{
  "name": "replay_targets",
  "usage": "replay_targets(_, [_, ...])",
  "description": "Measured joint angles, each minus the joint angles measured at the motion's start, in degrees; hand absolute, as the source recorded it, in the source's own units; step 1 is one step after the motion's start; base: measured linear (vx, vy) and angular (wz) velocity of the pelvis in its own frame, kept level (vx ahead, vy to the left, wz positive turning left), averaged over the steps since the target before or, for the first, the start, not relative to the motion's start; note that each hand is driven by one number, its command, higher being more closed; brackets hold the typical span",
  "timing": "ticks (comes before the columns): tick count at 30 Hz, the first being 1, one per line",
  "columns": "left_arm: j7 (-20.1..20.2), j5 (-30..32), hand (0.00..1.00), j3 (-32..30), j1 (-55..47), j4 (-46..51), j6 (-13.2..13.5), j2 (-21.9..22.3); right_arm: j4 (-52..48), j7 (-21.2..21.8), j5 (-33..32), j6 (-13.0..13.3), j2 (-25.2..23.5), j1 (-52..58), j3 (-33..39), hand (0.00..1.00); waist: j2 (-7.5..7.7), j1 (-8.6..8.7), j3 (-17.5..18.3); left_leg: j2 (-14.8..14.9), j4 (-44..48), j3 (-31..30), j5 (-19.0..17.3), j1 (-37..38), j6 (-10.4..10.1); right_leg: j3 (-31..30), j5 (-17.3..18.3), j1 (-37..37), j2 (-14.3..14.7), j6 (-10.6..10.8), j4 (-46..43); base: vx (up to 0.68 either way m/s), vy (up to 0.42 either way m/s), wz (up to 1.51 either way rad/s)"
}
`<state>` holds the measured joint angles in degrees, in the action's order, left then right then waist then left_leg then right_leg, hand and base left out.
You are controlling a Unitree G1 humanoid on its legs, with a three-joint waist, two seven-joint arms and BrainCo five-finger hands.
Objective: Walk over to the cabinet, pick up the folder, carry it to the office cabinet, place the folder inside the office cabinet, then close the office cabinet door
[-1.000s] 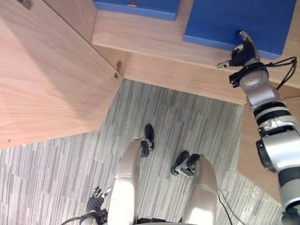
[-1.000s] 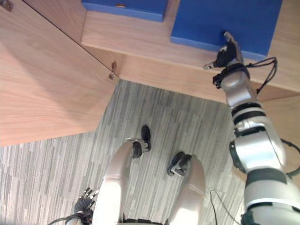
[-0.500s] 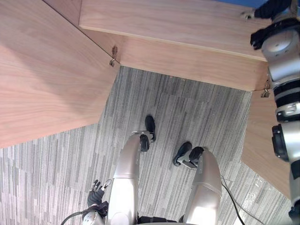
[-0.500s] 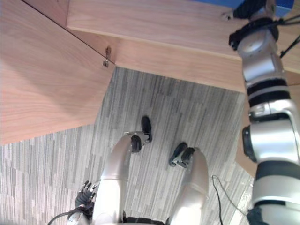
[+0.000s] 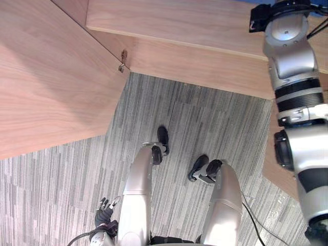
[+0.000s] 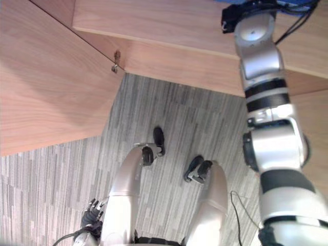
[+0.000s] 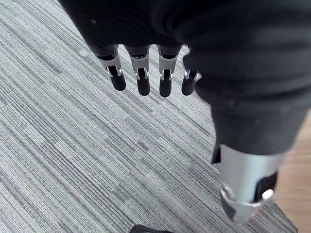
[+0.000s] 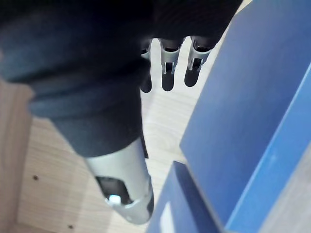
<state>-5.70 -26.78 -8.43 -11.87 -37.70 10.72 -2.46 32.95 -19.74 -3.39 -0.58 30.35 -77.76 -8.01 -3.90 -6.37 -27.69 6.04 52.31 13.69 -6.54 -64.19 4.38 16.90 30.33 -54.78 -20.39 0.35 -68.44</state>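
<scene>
Placing looks done: the blue folder (image 8: 252, 107) stands on the cabinet shelf (image 5: 169, 20) toward 1 o'clock, the right hand (image 8: 167, 68) beside it straight-fingered and empty, the left hand (image 7: 141, 73) relaxed and empty, and the open door (image 5: 51, 77) at 10 o'clock awaits closing.

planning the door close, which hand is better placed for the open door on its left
Left, likely: the left hand hangs open and free over the carpet, on the side of the open door. The right hand is up in the cabinet beside the blue folders.
</scene>
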Motion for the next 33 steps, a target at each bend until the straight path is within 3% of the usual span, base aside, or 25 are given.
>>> replay_targets(3, [-1.6,0.0,0.00,0.0,0.3,0.0,0.0,0.1,-17.4,-6.8,3.4,-0.7,-6.3,6.8,6.8,0.00,0.02,0.03,0.0,0.3,-0.1,0.1,0.1,0.7,0.2,-0.1,0.0,0.5,0.3,0.0,0.2,0.02,-0.068,-0.05])
replay_targets(5, [-3.0,0.7,0.00,0.0,0.4,0.1,0.0,0.1,-28.5,-13.4,13.0,-2.9,-11.2,13.4,8.7,0.00,0.08,0.33,-0.1,0.4,-1.1,0.5,0.1,3.1,0.1,-0.1,-0.1,2.7,0.4,0.0,1.3,0.03,-0.072,-0.06])
replay_targets(10, [-3.6,2.6,0.00,0.3,0.4,0.0,0.0,-0.1,-37.4,-19.2,27.0,-5.6,-18.5,28.6,8.6,0.00,0.17,0.63,-0.1,1.7,-7.9,2.5,0.8,11.1,-0.7,0.0,-3.5,9.2,3.0,0.4,9.6,0.02,-0.036,-0.30])
replay_targets(14, [-3.9,5.4,0.00,-0.1,0.4,-0.4,0.1,-0.4,-37.0,-19.4,31.9,-6.0,-24.5,41.5,6.0,0.00,0.30,0.94,-0.1,2.5,-12.5,4.5,1.2,18.2,0.0,0.1,-6.6,15.8,4.7,1.1,16.5,0.08,0.035,-0.34])
replay_targets(18, [-4.0,7.4,0.00,-1.4,0.4,-2.1,-0.1,-0.1,-29.2,-17.5,31.3,-4.7,-31.2,51.4,2.9,0.00,0.65,2.17,0.1,2.8,-18.3,6.5,1.3,29.0,-0.3,0.1,-9.5,26.1,6.7,1.5,24.6,0.08,0.028,-0.32])
replay_targets(22, [-4.2,10.3,0.00,-4.5,1.5,-6.4,-1.1,0.0,-21.5,-13.4,24.5,-2.4,-34.8,63.5,1.5,0.00,3.08,3.24,1.5,3.9,-25.7,9.5,2.4,39.6,-2.0,0.0,-14.3,36.1,10.1,1.9,35.6,0.09,0.014,-0.44])
replay_targets(26, [-5.4,13.9,0.00,-8.5,3.7,-16.4,-3.9,-1.3,-9.5,-7.1,15.4,0.7,-34.2,74.7,3.8,0.00,6.50,4.82,8.8,3.4,-35.1,13.8,4.7,50.0,-3.4,0.2,-18.5,44.0,12.1,2.4,46.1,0.12,0.018,-0.50])
replay_targets(27, [-5.6,14.5,0.00,-8.9,3.8,-17.5,-4.3,-1.6,-7.1,-6.2,14.2,1.2,-34.2,75.7,4.6,0.00,6.92,5.07,9.8,3.2,-36.8,14.7,5.3,51.6,-3.4,0.7,-18.9,44.6,11.9,2.5,46.8,0.10,0.011,-0.67])
replay_targets(28, [-5.9,15.6,0.00,-9.9,3.8,-19.0,-4.8,-1.7,-1.5,-4.5,11.4,2.2,-34.1,76.8,6.8,0.00,7.41,5.40,11.5,3.3,-39.9,17.4,6.3,54.5,-3.3,6.1,-19.0,45.7,9.9,3.0,47.4,0.08,0.016,-0.99])
replay_targets(29, [-6.3,15.9,0.00,-10.1,3.8,-19.9,-5.1,-1.7,2.9,-2.9,8.3,2.7,-34.0,77.3,8.9,0.00,7.39,5.50,12.3,3.9,-41.2,20.4,6.5,57.2,-3.4,15.6,-19.3,47.3,5.1,1.5,45.0,0.03,0.012,-1.12])
replay_targets(31, [-6.4,16.6,0.00,-11.0,3.7,-20.8,-5.4,-1.6,7.6,-0.9,2.6,3.4,-34.0,78.1,11.2,0.00,7.30,5.61,13.4,5.3,-41.8,23.8,6.4,60.0,-4.1,23.6,-20.7,48.3,-0.7,-0.8,41.4,-0.03,-0.037,-1.11])
replay_targets(32, [-6.4,18.4,0.00,-11.2,3.5,-21.3,-5.7,-1.9,9.7,0.2,-1.4,3.8,-33.9,79.5,13.0,0.00,7.54,5.78,14.6,6.6,-41.7,25.7,6.1,61.3,-5.0,26.9,-23.9,49.3,-4.5,-3.2,40.5,-0.05,-0.155,-1.16])
replay_targets(33, [-6.3,20.0,0.00,-11.8,3.6,-21.4,-6.0,-2.3,12.9,1.1,-4.9,4.3,-33.8,81.1,15.9,0.00,7.47,5.99,15.3,7.7,-41.7,26.3,6.2,62.9,-7.6,27.8,-27.1,50.2,-4.2,-0.4,41.8,-0.07,-0.235,-0.96])
